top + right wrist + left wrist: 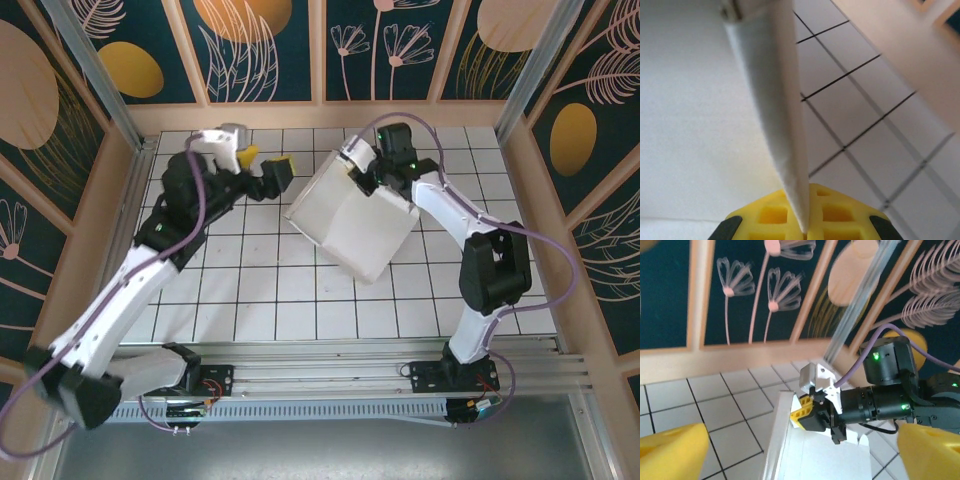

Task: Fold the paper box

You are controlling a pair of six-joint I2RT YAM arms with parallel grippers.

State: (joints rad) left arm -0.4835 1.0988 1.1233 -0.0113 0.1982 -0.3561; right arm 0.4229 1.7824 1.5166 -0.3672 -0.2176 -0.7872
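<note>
Right claw (pixel 360 177) steadies the white thin-cardboard paper box (pixel 350 225)
It pinches a raised panel edge, likely to hold the fold; the left claw (pixel 263 166) gapes wide just beside.

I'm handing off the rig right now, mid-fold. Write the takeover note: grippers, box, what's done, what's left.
Left gripper: open, empty, just left of the paper box, not touching it.
Right gripper: shut on the box's far edge, thin panel pinched between its fingers.
Box: mid-table, turned askew to the grid.
Done: looks partly folded, panels creased up.
Left: flap state unclear; finish folding and closing.
</note>
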